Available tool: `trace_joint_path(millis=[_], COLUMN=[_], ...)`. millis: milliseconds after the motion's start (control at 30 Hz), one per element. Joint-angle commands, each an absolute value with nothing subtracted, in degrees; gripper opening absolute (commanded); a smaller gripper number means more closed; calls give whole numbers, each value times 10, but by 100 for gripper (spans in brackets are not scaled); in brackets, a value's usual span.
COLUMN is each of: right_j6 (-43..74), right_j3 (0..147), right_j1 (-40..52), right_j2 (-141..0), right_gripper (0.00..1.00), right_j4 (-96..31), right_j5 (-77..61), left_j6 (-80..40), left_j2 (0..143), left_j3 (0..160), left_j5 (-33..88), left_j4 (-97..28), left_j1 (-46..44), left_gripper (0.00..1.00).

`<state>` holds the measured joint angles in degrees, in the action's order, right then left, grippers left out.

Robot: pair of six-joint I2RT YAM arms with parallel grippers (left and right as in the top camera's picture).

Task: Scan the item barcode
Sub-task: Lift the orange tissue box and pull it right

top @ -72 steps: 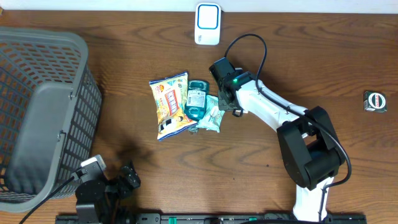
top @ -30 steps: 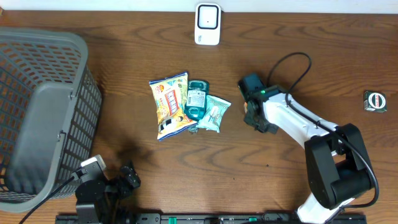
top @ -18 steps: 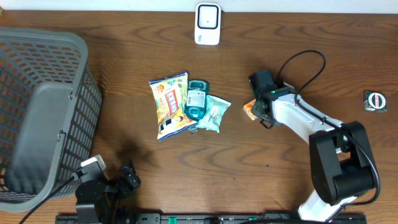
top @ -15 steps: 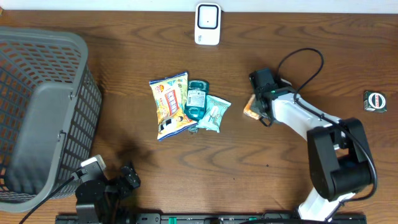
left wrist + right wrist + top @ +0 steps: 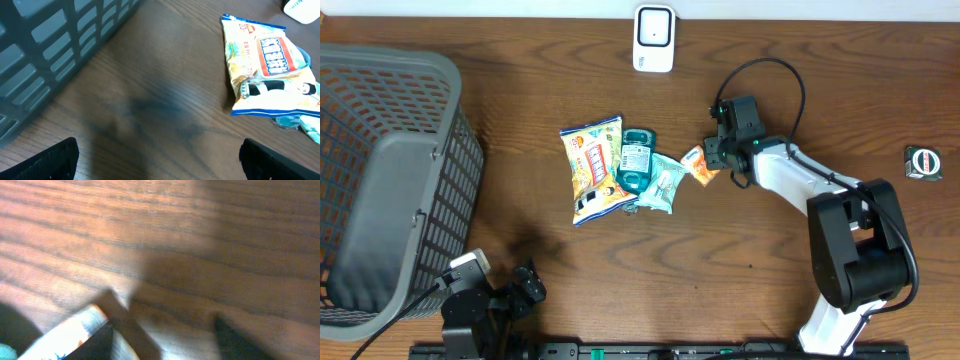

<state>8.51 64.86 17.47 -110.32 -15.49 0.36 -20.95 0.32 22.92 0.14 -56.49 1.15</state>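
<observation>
Orange packet (image 5: 698,166) beside right tool (image 5: 162,332), its jaws parted, left tool (image 5: 160,162) wide open

table (image 5: 620,290) — dark brown wood that fills nearly the whole overhead view; the grain runs in long wavy bands from side to side, with a low sheen.
pale strip (image 5: 840,6) — off-white and plain, along the table's far edge; wall or ledge, cannot tell which.
light: soft and even from above. one blurred shadow (image 5: 535,245) lies on the wood at front left. the right wrist view shows a warm lit patch beside a shaded one.
</observation>
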Motion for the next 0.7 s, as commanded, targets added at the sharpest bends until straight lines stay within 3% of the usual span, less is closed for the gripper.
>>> trace_joint_path(millis=[0, 67, 233, 467, 667], right_j6=[123, 173, 326, 468, 482], right_j3=[722, 758, 791, 750, 693], right_j1=[174, 173, 172, 173, 172], right_j2=[-1090, -1081, -1069, -1080, -1080], right_gripper=[89, 99, 99, 70, 69], right_j4=[-233, -290, -345, -380, -343], right_j5=[-15, -16, -75, -81, -77], left_j6=[-210, -210, -210, -210, -210], left_j2=[2, 2, 2, 2, 2], left_j3=[234, 234, 234, 234, 234], left_j5=[9, 9, 9, 9, 9], left_j4=[-572, -572, -572, -572, -572], left_j1=[15, 15, 15, 15, 15], left_gripper=[98, 98, 98, 98, 98])
